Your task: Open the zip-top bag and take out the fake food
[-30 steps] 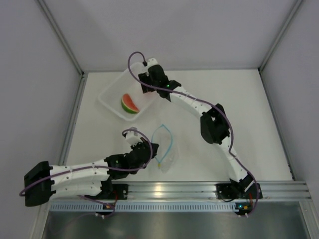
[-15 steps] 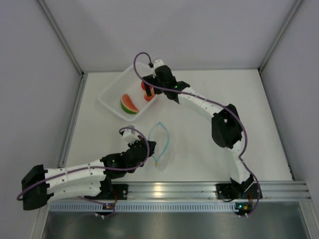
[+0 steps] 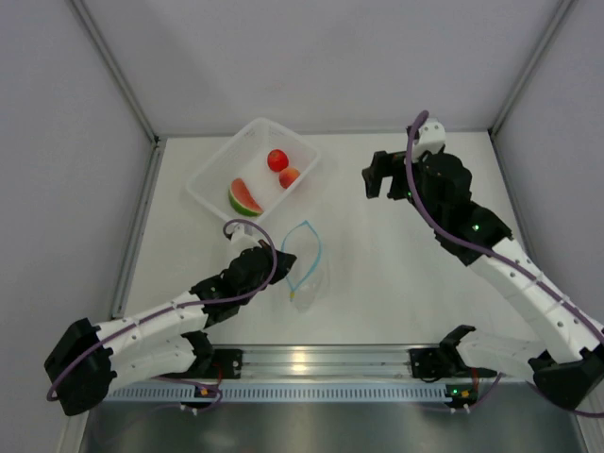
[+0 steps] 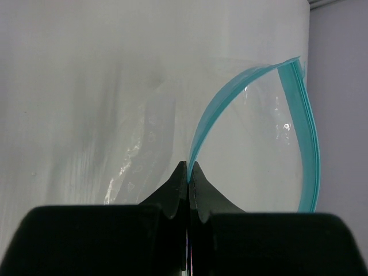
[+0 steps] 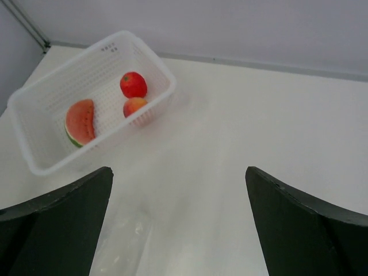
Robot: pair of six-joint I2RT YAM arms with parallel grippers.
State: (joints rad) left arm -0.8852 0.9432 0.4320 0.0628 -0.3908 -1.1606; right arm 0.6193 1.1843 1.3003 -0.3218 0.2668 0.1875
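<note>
Pinching the blue zip strip (image 4: 208, 118) of the zip-top bag (image 4: 253, 167) in the left gripper (image 4: 188, 175), closed tight, the gaping and seemingly empty pouch just ahead of the fingertips. Holding the right gripper (image 5: 178, 172) spread wide on nothing above the table (image 3: 396, 274). Looking ahead and left of it onto the fake food (image 3: 244, 198): watermelon wedge (image 5: 79, 121), tomato (image 5: 133, 85) and peach fruit (image 5: 135, 106), all in the white basket (image 5: 34, 132). Risks dragging the light bag along if drawn back before letting go.
</note>
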